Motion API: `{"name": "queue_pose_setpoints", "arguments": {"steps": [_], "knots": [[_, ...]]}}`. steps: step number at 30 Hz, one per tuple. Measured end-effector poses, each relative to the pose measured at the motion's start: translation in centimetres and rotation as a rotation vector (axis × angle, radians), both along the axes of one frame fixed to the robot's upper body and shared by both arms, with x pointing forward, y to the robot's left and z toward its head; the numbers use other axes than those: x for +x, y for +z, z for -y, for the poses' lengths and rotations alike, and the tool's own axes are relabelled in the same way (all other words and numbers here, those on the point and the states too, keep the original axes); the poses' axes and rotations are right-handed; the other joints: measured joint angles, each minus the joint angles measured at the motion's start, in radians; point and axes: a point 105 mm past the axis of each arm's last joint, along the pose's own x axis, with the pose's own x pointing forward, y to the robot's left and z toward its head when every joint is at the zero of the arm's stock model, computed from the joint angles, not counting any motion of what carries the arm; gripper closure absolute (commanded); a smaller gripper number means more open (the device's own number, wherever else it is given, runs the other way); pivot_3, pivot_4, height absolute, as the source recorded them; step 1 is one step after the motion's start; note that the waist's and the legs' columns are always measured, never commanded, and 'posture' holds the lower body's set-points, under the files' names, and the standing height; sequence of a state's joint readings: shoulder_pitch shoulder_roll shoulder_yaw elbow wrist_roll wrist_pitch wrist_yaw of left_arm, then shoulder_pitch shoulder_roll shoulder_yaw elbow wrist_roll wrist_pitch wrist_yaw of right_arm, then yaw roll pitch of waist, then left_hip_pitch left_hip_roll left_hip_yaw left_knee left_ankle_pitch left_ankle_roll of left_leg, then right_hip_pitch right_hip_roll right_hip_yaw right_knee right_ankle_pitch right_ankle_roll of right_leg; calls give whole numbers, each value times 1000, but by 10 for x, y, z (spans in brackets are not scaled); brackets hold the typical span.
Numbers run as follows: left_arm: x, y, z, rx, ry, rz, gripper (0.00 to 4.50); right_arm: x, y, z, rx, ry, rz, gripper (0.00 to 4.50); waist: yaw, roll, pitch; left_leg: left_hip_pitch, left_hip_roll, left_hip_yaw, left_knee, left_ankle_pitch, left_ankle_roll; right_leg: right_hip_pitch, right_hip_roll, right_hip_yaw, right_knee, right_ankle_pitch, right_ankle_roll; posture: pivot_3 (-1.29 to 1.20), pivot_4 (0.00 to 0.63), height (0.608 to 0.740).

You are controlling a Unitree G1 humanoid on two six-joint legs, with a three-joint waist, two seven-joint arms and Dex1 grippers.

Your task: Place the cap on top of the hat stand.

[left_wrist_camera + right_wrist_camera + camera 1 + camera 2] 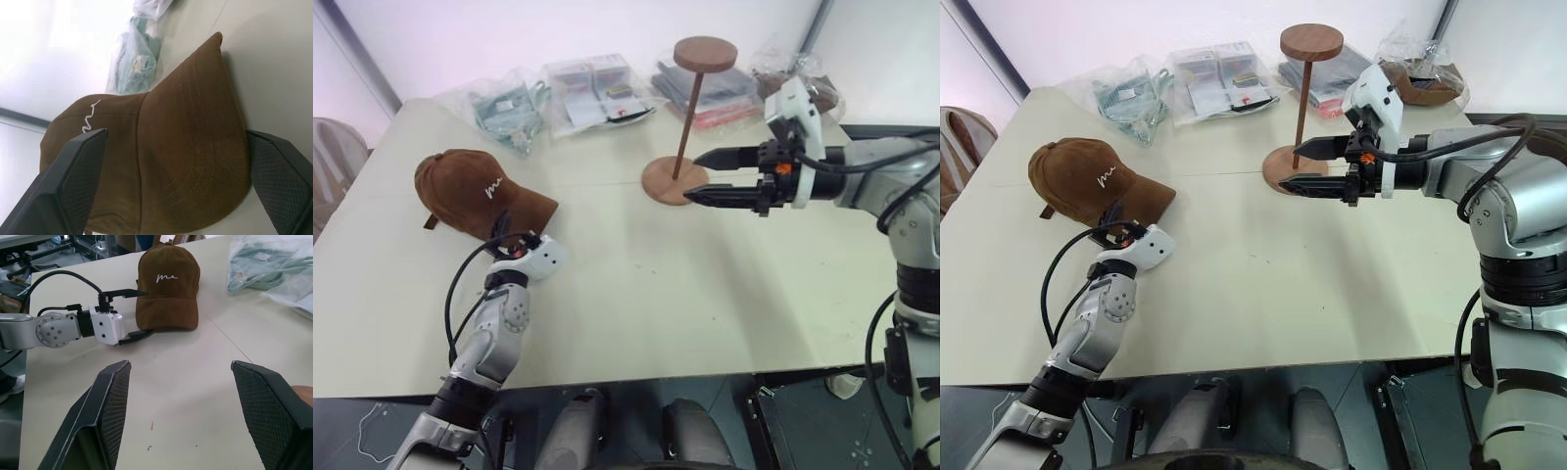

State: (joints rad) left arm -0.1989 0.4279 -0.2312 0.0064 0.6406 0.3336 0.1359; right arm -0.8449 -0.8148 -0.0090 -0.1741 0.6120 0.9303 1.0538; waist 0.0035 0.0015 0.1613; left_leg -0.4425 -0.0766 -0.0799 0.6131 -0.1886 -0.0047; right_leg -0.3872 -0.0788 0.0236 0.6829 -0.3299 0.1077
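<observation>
On the left of the counter [636,294] the cap [475,191] lies crown up, its brim pointing toward our left hand [129,316]. That hand is spread wide and grasps nothing: the side-on right wrist view shows one finger over the brim and the other low beside its edge, so the brim sits between the fingers without being pinched. To do this step well, we should slide a little deeper so the pads cover the stiff brim rather than its very edge, then close squarely across it; a grip on the rim alone would likely let the cap swing or slip on the lift.

Further right, the stand [690,117] is upright near the far edge, well apart from the cap, its top disc bare. Our right hand [705,176] hovers just in front of the stand's base, fingers parted and empty.

The left wrist view gives the brim's stitching and curve, showing how centred it is. The head views alone show the whole stand and the gap the cap must cross.
</observation>
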Motion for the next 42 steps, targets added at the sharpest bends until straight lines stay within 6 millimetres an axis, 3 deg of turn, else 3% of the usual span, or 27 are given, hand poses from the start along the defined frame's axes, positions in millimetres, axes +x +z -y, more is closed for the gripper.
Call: {"name": "queue_pose_setpoints", "arguments": {"steps": [6,9,11,14,27,31,42], "knots": [[-5,-2,-9,-1,32,6,12,1,0,0,3,-3,6,1145,-15,1,-1,0,0,0,-1,0,0,0,0,0,0,0,0,0,150,740],[-7,-5,-11,2,37,0,877,1,1,0,3,-2,7,1145,-19,1,-1,0,0,0,-1,0,0,-1,0,0,0,0,0,0,150,740],[-9,-11,-13,7,43,-16,1937,1,1,0,3,-3,8,1145,-20,1,-1,0,0,0,-1,0,0,-1,0,0,0,0,0,0,150,740],[-9,-5,-14,31,50,20,3341,1,1,0,4,-3,9,1145,-14,4,-3,0,0,0,-1,0,0,-1,0,0,0,0,0,0,150,740],[-12,2,-17,52,62,108,3341,1,2,0,6,0,22,1145,-17,6,-5,0,0,0,-1,0,0,-1,0,0,0,0,0,0,150,740],[-13,7,-21,54,79,140,4486,3,2,1,8,-5,22,1145,-14,6,-6,0,0,0,-1,0,0,-1,0,0,0,0,0,0,150,740],[-18,11,-30,78,102,189,4486,3,1,1,7,-1,25,1145,-13,6,-5,-1,0,0,-1,0,0,-1,-1,0,0,0,0,0,150,740]]}}
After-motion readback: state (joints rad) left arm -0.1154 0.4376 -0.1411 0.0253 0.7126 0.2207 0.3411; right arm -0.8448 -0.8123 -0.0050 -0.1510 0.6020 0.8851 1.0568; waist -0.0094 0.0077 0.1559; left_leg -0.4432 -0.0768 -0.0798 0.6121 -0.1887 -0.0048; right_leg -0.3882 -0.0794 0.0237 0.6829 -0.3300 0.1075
